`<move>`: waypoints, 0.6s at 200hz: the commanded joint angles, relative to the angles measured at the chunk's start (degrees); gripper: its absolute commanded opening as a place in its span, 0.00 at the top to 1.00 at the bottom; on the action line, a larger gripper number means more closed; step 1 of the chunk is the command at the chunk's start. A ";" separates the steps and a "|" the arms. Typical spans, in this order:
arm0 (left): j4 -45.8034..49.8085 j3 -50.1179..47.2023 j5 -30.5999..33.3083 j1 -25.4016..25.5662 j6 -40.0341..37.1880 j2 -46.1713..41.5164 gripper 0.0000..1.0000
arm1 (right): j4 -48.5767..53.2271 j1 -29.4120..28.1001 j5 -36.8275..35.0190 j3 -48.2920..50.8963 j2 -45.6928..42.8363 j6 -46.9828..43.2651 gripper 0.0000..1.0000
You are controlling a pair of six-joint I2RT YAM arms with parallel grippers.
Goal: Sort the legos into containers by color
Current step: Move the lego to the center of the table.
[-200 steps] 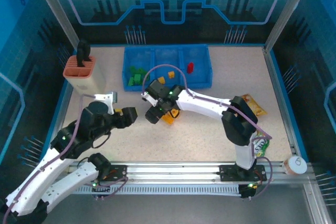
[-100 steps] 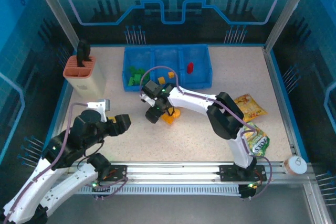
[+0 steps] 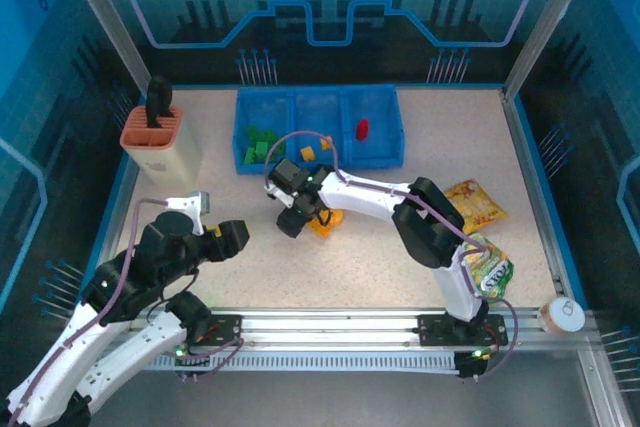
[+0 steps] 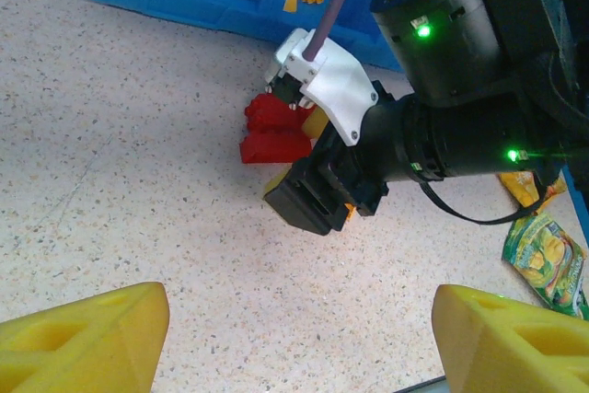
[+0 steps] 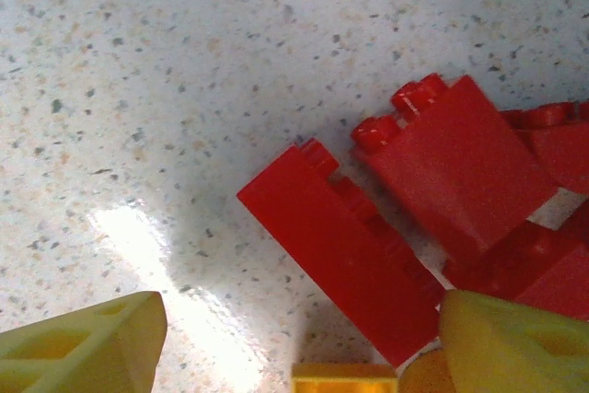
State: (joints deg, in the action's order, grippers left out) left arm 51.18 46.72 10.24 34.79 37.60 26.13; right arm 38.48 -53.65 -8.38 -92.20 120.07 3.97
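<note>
The loose red bricks [image 4: 276,131] lie huddled near the middle of the worktop [image 3: 400,277], just in front of the blue tray [image 3: 318,163] at the far edge. An orange brick [image 3: 327,219] touches them. The right claw [image 5: 294,345] hangs low over them while its elbow has swung in from the right edge. Its jaws are wide, with one long red brick [image 5: 345,255] between them and nothing gripped, so a red pick seems close. The left claw [image 4: 299,347], wide and empty, has drawn back toward the near-left corner. The snack bags [image 3: 478,203] lie close together by the right edge. The crowding neighbouring bricks look the likelier hindrance.
</note>
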 commanded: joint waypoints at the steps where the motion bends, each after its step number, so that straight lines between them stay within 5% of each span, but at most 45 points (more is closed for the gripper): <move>1: -0.66 -0.49 -1.04 0.40 0.63 -0.58 0.24 | 0.82 -1.15 2.05 2.12 -0.99 -0.56 0.22; 120: -4.20 -0.80 -4.49 0.41 -0.60 -1.70 0.24 | 1.31 -0.14 -0.61 -2.63 3.92 -0.85 0.20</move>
State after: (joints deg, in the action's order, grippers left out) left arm 49.56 46.52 7.66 34.79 37.52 25.41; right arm 38.00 -53.95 -8.95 -93.78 122.15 3.77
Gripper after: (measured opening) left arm 0.763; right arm 0.798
